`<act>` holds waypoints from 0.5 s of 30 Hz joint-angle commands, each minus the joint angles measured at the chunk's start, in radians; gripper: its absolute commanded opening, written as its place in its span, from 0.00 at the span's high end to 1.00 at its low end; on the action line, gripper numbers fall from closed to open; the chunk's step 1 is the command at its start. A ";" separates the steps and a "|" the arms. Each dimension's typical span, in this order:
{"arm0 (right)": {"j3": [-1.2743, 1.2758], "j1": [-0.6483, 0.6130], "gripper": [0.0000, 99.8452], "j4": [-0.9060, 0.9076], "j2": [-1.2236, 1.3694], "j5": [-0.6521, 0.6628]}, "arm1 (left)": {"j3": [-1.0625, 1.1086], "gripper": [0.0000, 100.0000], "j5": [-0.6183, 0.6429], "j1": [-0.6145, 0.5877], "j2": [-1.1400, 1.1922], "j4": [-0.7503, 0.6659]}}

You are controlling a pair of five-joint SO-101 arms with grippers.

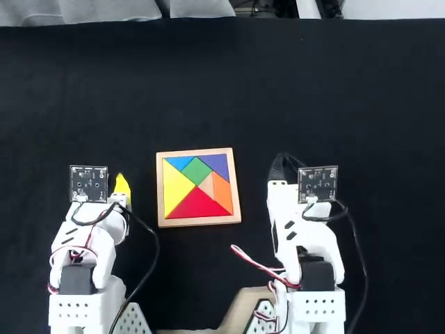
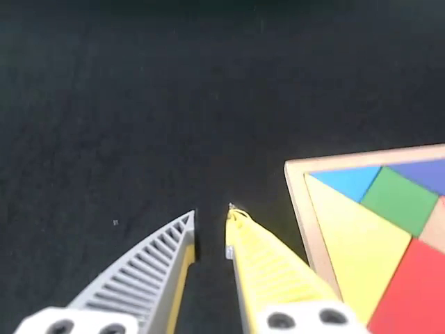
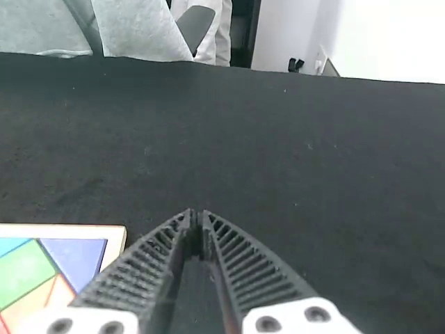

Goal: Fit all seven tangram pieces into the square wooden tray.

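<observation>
On the left of the black counter (image 1: 313, 90), seen from above, the left arm (image 1: 89, 240) stands at the near edge. Its gripper (image 2: 212, 214) points away from the base, just left of the tray. It has two fingers, one grey (image 2: 156, 261) and one yellow (image 2: 261, 268). They sit a narrow gap apart, with only dark cloth between them.

In the middle, between the two arms, lies one square wooden tray (image 1: 159, 191). It rests flat on the counter and touches neither arm. Being square, it has no long axis. Its edges are turned slightly from the counter's edges, so the far right corner sits a little farther back than the far left one.

Seven flat pieces fill the tray edge to edge inside its pale wooden rim:
- a large yellow triangle (image 1: 175, 188) on the left
- a large red triangle (image 1: 198, 207) along the near side
- a light blue triangle (image 1: 179, 162) at the far left corner
- a green square (image 1: 197, 171) standing on its point
- a dark blue triangle at the far right
- an orange slanted four-sided piece on the right
- a small pale triangle (image 1: 207, 182) near the centre

On the right stands the right arm (image 1: 306, 233). Its gripper (image 3: 198, 221) also points away from its base, just right of the tray. Its two black ribbed fingers (image 3: 146, 268) are closed tip to tip on nothing.
</observation>
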 commanded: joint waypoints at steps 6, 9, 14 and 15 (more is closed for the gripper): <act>-0.004 -0.006 0.99 0.095 -0.081 -0.005 | 0.019 0.91 -0.002 0.018 0.000 0.206; -0.004 -0.006 0.99 0.236 -0.082 0.000 | 0.019 0.91 0.002 0.018 0.000 0.308; -0.004 -0.008 0.98 0.394 -0.085 -0.002 | 0.019 0.92 0.003 0.018 -0.002 0.414; -0.004 -0.006 0.98 0.416 -0.085 -0.005 | 0.019 0.92 0.003 0.018 -0.002 0.413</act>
